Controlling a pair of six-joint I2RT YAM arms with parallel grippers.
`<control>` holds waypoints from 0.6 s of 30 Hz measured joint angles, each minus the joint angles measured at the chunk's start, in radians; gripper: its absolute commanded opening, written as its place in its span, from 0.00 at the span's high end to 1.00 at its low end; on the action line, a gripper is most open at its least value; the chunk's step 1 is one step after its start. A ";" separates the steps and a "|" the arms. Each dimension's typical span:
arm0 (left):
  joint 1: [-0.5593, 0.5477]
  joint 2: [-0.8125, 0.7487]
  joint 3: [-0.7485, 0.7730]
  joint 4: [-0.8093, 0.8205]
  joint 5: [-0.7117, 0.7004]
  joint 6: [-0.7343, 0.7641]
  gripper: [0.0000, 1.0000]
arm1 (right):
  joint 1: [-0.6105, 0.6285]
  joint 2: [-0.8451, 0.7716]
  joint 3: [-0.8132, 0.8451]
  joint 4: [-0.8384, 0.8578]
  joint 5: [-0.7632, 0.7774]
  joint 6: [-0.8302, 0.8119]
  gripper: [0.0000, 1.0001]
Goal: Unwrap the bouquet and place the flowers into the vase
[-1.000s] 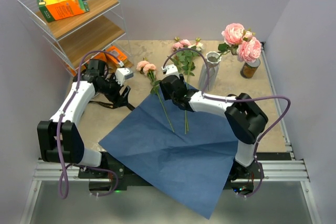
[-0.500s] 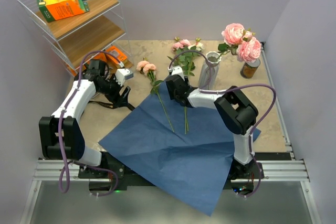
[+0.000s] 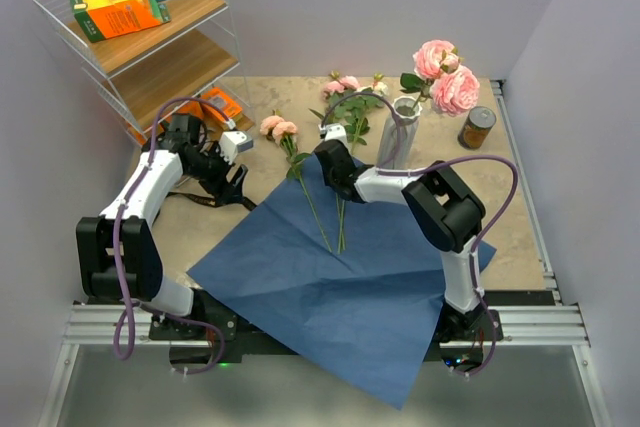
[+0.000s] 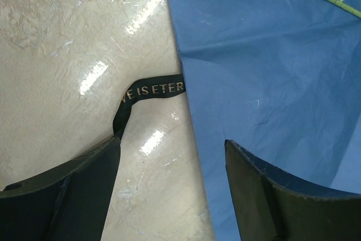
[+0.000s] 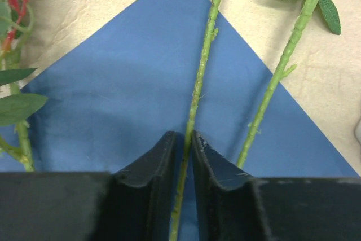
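Three loose rose stems lie at the far corner of one sheet of blue paper [image 3: 330,297], which is spread flat across the centre of the overhead view and hangs off the table [image 3: 510,207] at the bottom. In the right wrist view they are the middle stem [image 5: 197,83], a second stem [image 5: 282,66] just to its right and a leafy third stem [image 5: 20,134] at the left edge. Two large pink roses [image 3: 445,75] stand in the one vase [image 3: 398,137], upper right of centre. A single brown jar [image 3: 477,128] stands near the vase on its right, and one wire shelf rack [image 3: 180,62] holding boxes fills the upper left. One black ribbon [image 4: 155,90] lies on the bare tabletop, one end under the paper's edge. The right arm folds back on itself. Its elbow sits right of centre and its forearm reaches left, crossing in front of the vase. The right gripper [image 5: 185,135] points down at the paper's far corner, its fingers closing on the middle stem. The left arm runs up the left side with its wrist turned inward. The left gripper [image 4: 172,145] hangs released, with fingers wide apart, over the paper's left edge and the ribbon.
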 measured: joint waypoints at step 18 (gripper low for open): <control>0.000 0.000 0.000 -0.001 0.003 0.000 0.21 | 0.074 -0.253 -0.317 0.296 -0.057 0.009 1.00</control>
